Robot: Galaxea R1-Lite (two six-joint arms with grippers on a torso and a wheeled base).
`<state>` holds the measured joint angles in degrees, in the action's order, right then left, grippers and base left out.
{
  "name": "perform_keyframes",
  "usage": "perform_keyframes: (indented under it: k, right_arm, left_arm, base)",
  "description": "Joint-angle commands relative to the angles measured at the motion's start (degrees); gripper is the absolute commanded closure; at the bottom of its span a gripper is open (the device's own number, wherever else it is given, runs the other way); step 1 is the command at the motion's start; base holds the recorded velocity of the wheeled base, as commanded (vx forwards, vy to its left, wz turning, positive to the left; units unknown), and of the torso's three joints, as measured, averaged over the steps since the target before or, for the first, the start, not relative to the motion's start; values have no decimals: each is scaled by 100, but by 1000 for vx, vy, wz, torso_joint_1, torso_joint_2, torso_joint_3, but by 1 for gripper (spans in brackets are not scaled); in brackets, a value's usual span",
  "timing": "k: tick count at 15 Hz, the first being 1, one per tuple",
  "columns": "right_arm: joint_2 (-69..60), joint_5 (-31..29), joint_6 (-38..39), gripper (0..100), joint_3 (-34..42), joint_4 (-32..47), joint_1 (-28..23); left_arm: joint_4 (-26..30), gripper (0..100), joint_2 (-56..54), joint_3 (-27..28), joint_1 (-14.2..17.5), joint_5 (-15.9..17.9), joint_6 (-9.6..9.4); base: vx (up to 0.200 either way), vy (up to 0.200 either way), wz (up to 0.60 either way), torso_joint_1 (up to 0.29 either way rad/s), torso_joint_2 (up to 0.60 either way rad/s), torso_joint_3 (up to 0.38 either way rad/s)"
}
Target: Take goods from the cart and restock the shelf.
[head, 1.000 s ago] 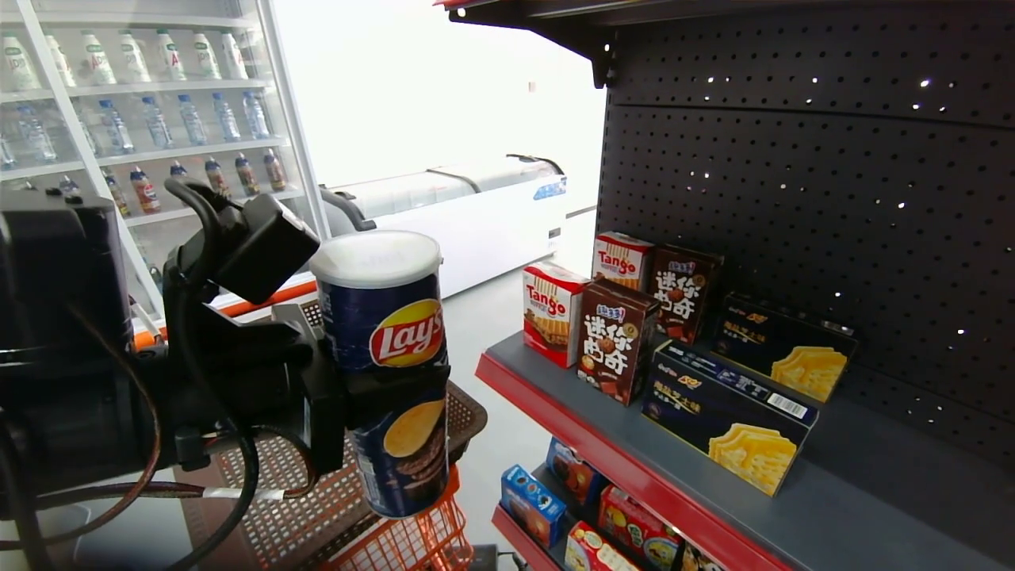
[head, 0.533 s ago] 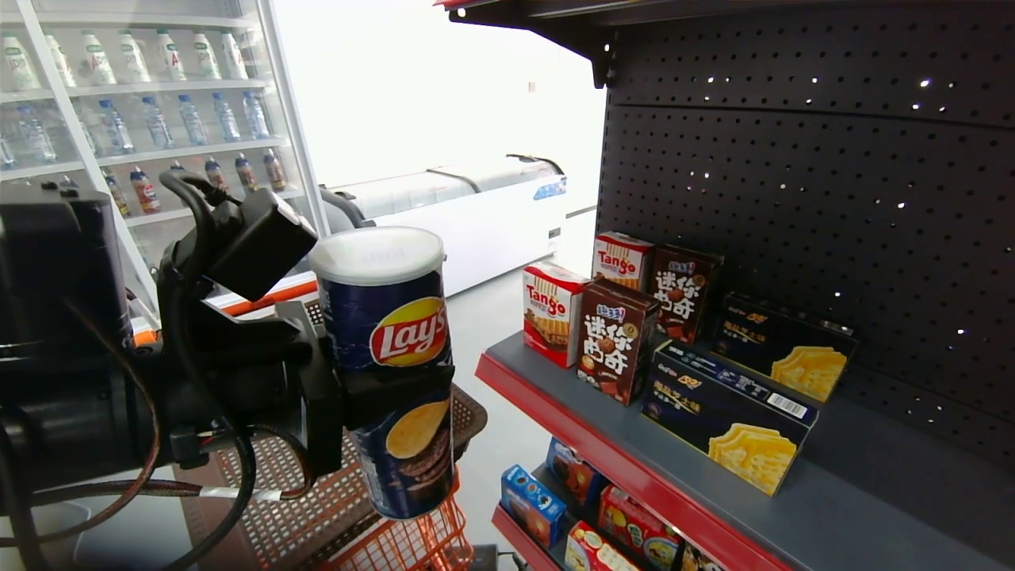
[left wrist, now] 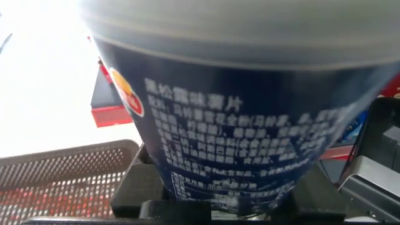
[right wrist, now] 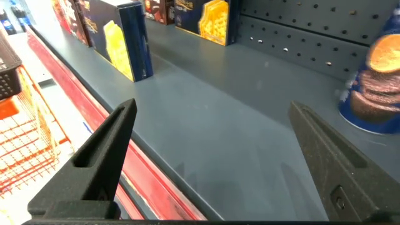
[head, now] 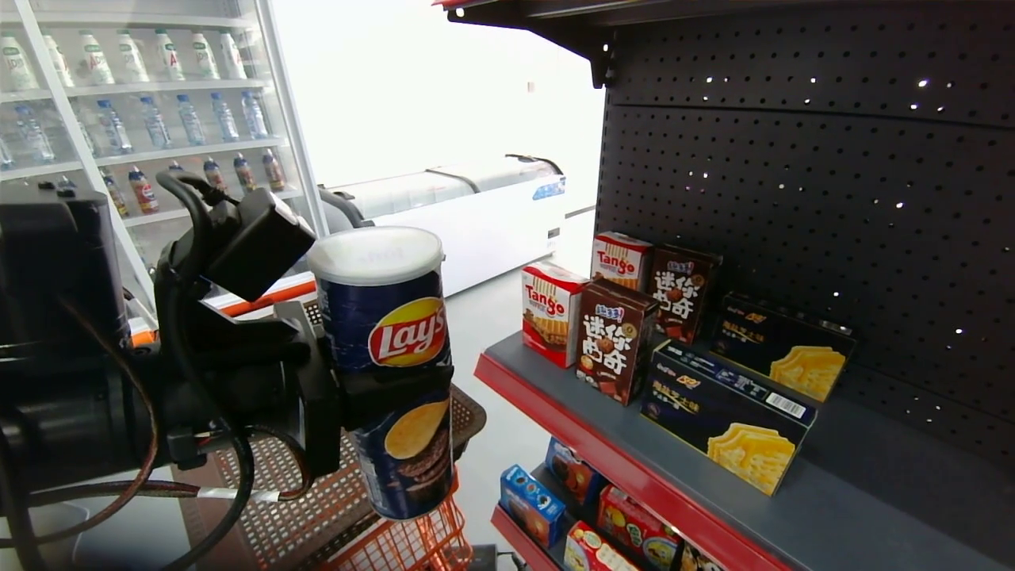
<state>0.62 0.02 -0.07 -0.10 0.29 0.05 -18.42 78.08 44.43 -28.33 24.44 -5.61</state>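
Jaws of our left gripper [head: 394, 390] are clenching around the chips can [head: 386, 317] in the head view, and we are holding it upright at its middle, lid uppermost. The can is hanging over the orange cart [head: 412, 547], to the left of the shelf [head: 833, 515] and apart from its red front edge. On the shelf's grey deck, red-and-white wafer boxes [head: 553, 313], brown boxes [head: 614, 341] and dark blue cracker boxes [head: 725, 416] are standing in rows before the pegboard [head: 793, 159].

In the left wrist view we are looking at the chips can [left wrist: 237, 131] from very close. The black fingers [left wrist: 140, 190] are pressing against its lower part, and the cart's mesh [left wrist: 62, 175] is lying beneath.

In the right wrist view our right gripper [right wrist: 212, 162] is hovering over the shelf deck [right wrist: 206, 119], jaws spread wide and grasping nothing. Two dark blue cracker boxes are standing beyond it, and a second blue can [right wrist: 375, 87] is standing upright on the deck near the pegboard.
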Motion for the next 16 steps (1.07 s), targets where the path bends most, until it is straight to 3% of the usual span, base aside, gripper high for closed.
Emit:
perform_keyframes:
  k: [1, 7, 10, 16]
  right_arm:
    - [8, -2, -1, 0, 1, -3, 4]
    - [8, 6, -1, 0, 1, -3, 4]
    - [8, -2, -1, 0, 1, -3, -5]
    - [8, -2, -1, 0, 1, -3, -5]
  left_arm:
    - [-4, 100, 5, -23, -15, -1, -2]
    - [-4, 100, 5, 13, -76, 8, -2]
    - [-4, 100, -3, 118, -533, 8, 7]
    - [-4, 100, 5, 118, -577, -1, 7]
  base:
    - [0, 0, -600, 2, 12, 2]
    - [0, 0, -600, 0, 2, 3]
    - [0, 0, -600, 4, 1, -1]
    - [0, 0, -600, 4, 3, 1]
